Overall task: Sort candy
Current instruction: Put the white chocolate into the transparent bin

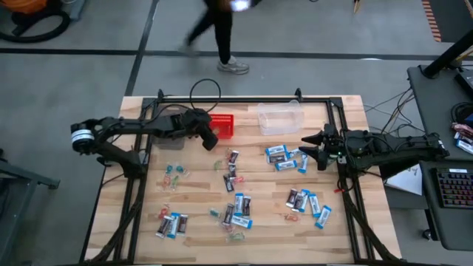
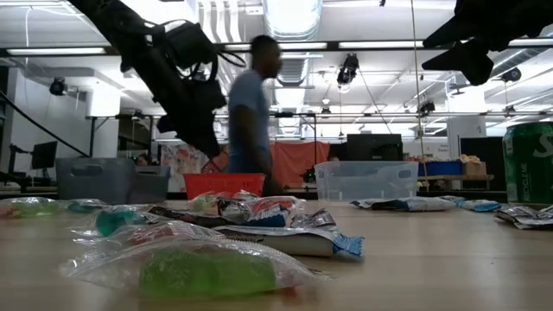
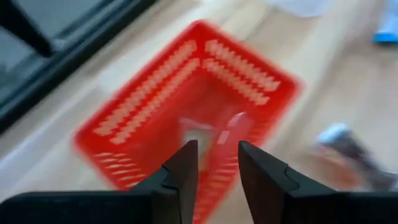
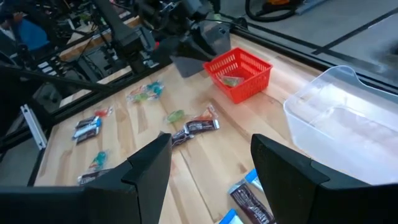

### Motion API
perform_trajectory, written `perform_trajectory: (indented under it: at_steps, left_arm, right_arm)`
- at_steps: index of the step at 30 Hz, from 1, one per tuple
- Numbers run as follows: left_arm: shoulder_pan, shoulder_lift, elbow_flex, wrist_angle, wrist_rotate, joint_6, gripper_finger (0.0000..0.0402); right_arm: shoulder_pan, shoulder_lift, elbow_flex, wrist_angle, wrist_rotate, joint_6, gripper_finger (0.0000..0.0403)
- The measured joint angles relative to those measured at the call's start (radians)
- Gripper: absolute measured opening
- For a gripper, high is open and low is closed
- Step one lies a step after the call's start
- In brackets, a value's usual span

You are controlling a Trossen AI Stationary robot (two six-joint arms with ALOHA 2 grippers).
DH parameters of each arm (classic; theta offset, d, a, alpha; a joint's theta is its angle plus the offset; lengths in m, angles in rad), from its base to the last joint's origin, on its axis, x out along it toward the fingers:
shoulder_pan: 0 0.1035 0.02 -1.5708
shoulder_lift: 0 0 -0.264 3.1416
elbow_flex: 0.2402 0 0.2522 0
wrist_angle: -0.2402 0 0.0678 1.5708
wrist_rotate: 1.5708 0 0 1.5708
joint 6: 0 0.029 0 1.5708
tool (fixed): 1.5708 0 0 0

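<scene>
The left gripper (image 1: 211, 138) hangs over the near edge of the red basket (image 1: 223, 124), at the far side of the surface (image 1: 192, 222). In its wrist view its fingers (image 3: 184, 171) stand a little apart with nothing between them, and a pale wrapped piece (image 3: 208, 134) lies inside the basket just beyond them.

The right gripper (image 1: 308, 148) waits above the right part of the surface, next to a group of blue-and-white packets (image 1: 281, 155). Its fingers (image 4: 152, 165) are half open and empty.

The candy (image 1: 235, 207) is spread over the surface: brown bars (image 1: 232, 164) and packets in the middle and on the right, small green and red twist pieces (image 1: 173, 173) on the left. In the low view a green piece (image 2: 207, 269) lies very close to the camera and hides part of the surface behind it.

A clear bin (image 1: 278, 117) stands right of the basket, with a gap between them. A grey bin (image 1: 168, 137) lies under the left arm and is partly covered by it. A green can (image 2: 529, 162) shows at the right edge of the low view.

A person (image 2: 252, 117) is behind the surface, blurred.
</scene>
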Motion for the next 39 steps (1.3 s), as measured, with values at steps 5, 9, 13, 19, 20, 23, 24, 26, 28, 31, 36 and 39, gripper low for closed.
perform_trajectory:
  at_steps: [5, 9, 13, 19, 20, 23, 24, 26, 28, 31, 36, 39]
  left_arm:
    - [-0.041, -0.046, 0.000, 0.018, 0.101, 0.000, 0.0098]
    - [-0.098, -0.100, 0.000, 0.033, 0.101, 0.000, 0.0098]
    - [-0.185, -0.144, 0.000, 0.114, 0.102, 0.022, 0.0098]
    - [-0.326, -0.170, 0.000, 0.207, 0.108, 0.074, 0.0098]
    - [-0.347, -0.170, 0.000, 0.219, 0.107, 0.074, 0.0098]
    - [-0.400, -0.170, -0.010, 0.284, 0.108, 0.082, 0.0098]
    - [-0.414, -0.168, -0.016, 0.323, 0.111, 0.088, 0.0098]
    - [-0.433, -0.166, -0.033, 0.388, 0.136, 0.094, 0.0098]
    - [-0.442, -0.162, -0.047, 0.457, 0.154, 0.092, 0.0098]
    - [-0.452, -0.167, -0.076, 0.512, 0.153, 0.078, 0.0098]
    - [-0.455, -0.163, -0.106, 0.553, 0.154, 0.042, 0.0098]
    - [-0.455, -0.154, -0.106, 0.555, 0.153, 0.031, 0.0098]
  right_arm:
    - [0.000, 0.009, 0.008, 0.003, 0.000, 0.000, 0.0215]
    - [0.003, 0.063, 0.026, 0.008, -0.053, -0.003, 0.0215]
    - [0.009, 0.170, 0.051, 0.001, -0.053, -0.044, 0.0215]
    - [0.011, 0.334, 0.109, -0.031, -0.057, -0.144, 0.0215]
    - [0.013, 0.357, 0.120, -0.045, -0.056, -0.160, 0.0215]
    - [0.017, 0.424, 0.160, -0.065, -0.054, -0.210, 0.0215]
    - [0.019, 0.450, 0.166, -0.092, -0.053, -0.224, 0.0215]
    - [0.026, 0.497, 0.184, -0.125, -0.054, -0.254, 0.0215]
    - [0.034, 0.534, 0.206, -0.147, -0.053, -0.284, 0.0215]
    - [0.043, 0.596, 0.222, -0.198, -0.054, -0.307, 0.0215]
    - [0.042, 0.684, 0.226, -0.241, -0.053, -0.309, 0.0215]
    - [0.042, 0.740, 0.222, -0.251, -0.051, -0.309, 0.0215]
